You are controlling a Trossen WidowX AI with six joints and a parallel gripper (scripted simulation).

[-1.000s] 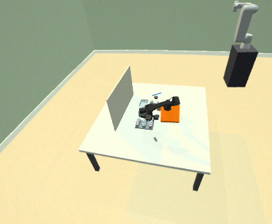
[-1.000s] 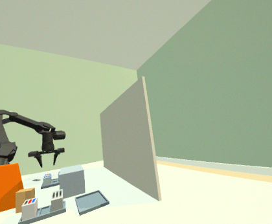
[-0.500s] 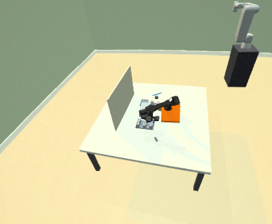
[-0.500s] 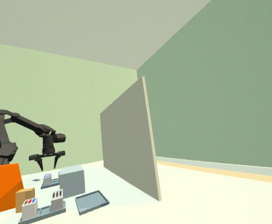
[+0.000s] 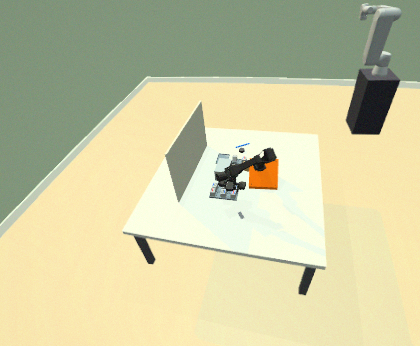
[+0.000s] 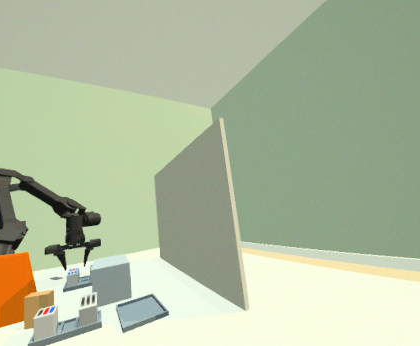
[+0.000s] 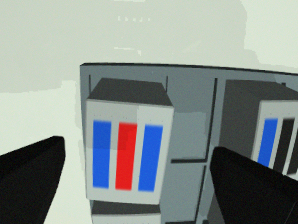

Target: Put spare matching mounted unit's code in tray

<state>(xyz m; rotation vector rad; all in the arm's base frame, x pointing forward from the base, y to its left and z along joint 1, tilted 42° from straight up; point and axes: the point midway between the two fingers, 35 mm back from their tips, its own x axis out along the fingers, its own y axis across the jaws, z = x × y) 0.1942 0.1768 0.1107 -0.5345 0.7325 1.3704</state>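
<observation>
The hand (image 5: 235,186) (image 6: 75,267) (image 7: 139,153) is part-way open and holds nothing; its fingers stand either side of the blue-red-blue block (image 7: 127,150) in the wrist view. That block looks to be the chosen spare, but the mounted unit's code cannot be read here, so the match is unconfirmed. To take it well, centre the fingers, go straight down, keep the right finger in the gap before the blue-black block (image 7: 275,135), and close only once the pads are low on the sides. A slant could nudge the neighbour just below it.

The block sits in a corner slot of the far rack (image 5: 224,198) (image 6: 77,286) (image 7: 187,127); the slot beside it holds the blue-black block. Further out, the near rack (image 6: 65,336) carries a black-red-blue block (image 6: 46,320) and a dark-striped one (image 6: 88,307). The tray (image 6: 121,320) beyond has nothing in it.
</observation>
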